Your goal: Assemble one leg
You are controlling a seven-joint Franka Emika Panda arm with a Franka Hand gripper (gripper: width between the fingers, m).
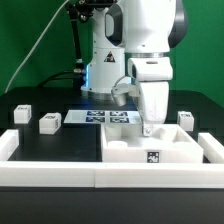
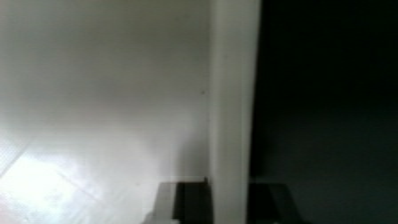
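The large flat white square part (image 1: 165,152) lies at the front of the exterior view's right, with a tag on its front wall. My gripper (image 1: 150,127) reaches down onto its far rim. In the wrist view my gripper (image 2: 231,196) straddles that raised white rim (image 2: 233,100), one dark finger (image 2: 192,202) on each side and close against it. The part's flat white face (image 2: 98,110) lies on one side and the dark table (image 2: 329,110) on the other. Three small white legs stand on the table: two at the exterior view's left (image 1: 22,113) (image 1: 48,122) and one at its right (image 1: 186,119).
The marker board (image 1: 108,117) lies on the table behind the white square part, in front of the arm's base. A low white wall (image 1: 50,172) runs along the table's front edge and up the exterior view's left side.
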